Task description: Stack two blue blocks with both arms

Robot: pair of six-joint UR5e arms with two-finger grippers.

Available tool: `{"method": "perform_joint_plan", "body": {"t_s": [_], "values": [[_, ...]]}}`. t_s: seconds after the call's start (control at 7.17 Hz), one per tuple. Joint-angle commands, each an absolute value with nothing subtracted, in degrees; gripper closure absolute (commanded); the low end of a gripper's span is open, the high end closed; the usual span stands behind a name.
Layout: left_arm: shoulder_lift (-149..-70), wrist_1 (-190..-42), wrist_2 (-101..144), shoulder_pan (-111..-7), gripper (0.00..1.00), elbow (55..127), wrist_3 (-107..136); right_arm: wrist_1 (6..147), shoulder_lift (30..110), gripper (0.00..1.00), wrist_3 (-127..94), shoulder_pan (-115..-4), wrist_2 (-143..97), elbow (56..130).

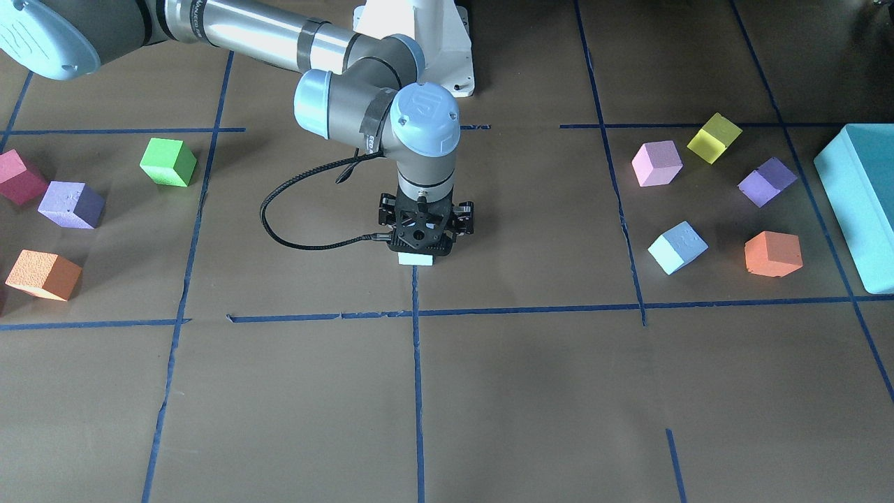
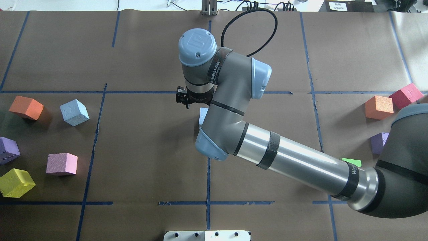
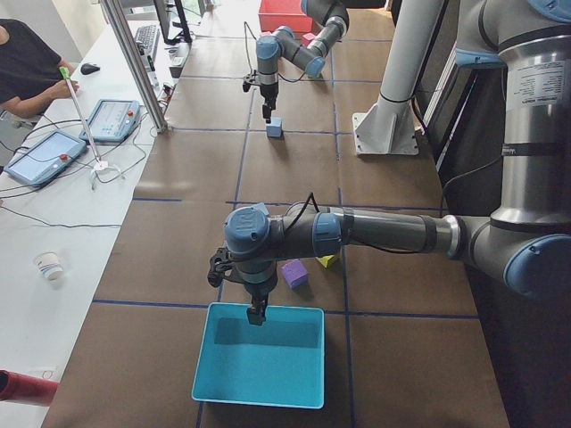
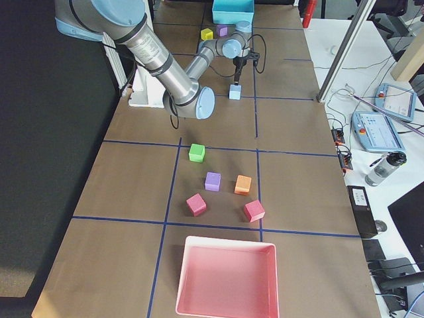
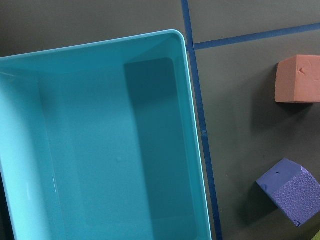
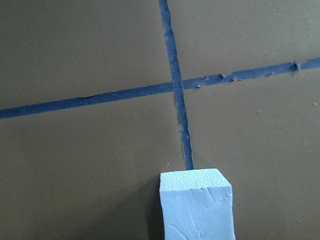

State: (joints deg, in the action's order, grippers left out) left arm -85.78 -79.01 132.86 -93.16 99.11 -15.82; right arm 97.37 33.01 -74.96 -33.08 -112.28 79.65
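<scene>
One blue block (image 1: 415,259) sits at the table's middle on the blue tape line, mostly hidden under my right gripper (image 1: 421,244). It fills the bottom of the right wrist view (image 6: 196,207). The right gripper points straight down right over it but does not hold the block; I cannot tell whether it is open or shut. The second blue block (image 1: 677,247) lies free on my left side and also shows in the overhead view (image 2: 74,112). My left gripper (image 3: 257,315) hangs over the turquoise box (image 3: 259,357); I cannot tell whether it is open or shut.
Near the second blue block lie pink (image 1: 656,163), yellow (image 1: 714,137), purple (image 1: 767,181) and orange (image 1: 772,253) cubes. The turquoise box (image 1: 862,202) is beyond them. On my right side lie green (image 1: 167,162), red (image 1: 19,177), purple (image 1: 71,205) and orange (image 1: 43,274) cubes and a pink tray (image 4: 225,278).
</scene>
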Motion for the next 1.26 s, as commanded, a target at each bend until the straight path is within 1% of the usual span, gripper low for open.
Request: {"method": "perform_joint_plan", "body": {"t_s": [0.0,0.14,0.28,0.42,0.7,0.84,1.12], "values": [[-86.0,-79.1,132.9,-93.2,0.0,100.5,-15.6,108.2,32.9,0.0,-74.4,-34.8,-112.8,88.9],[-86.9,-78.8,132.9,-92.6,0.0,102.5,-14.6,112.6,33.0,0.0,-73.5,-36.7,-113.5,93.6],[-88.3,-79.2,133.4,-92.5,0.0,104.0,-8.8,116.9,33.9,0.0,-69.6,-40.0,-115.3,97.7],[-88.7,-78.4,133.4,-90.3,0.0,109.1,-3.8,119.7,37.0,0.0,-65.9,-42.8,-117.6,102.9],[-88.9,-77.3,133.6,-84.8,0.0,117.4,9.3,119.9,46.2,0.0,-55.4,-50.2,-120.8,109.7],[-91.6,-77.3,133.6,-80.2,0.0,118.6,18.2,119.9,50.7,0.0,-48.6,-54.8,-122.6,111.4],[-94.9,-78.0,133.2,-73.8,0.0,118.1,30.4,119.9,56.2,0.0,-35.7,-62.9,-125.6,112.1]]}}
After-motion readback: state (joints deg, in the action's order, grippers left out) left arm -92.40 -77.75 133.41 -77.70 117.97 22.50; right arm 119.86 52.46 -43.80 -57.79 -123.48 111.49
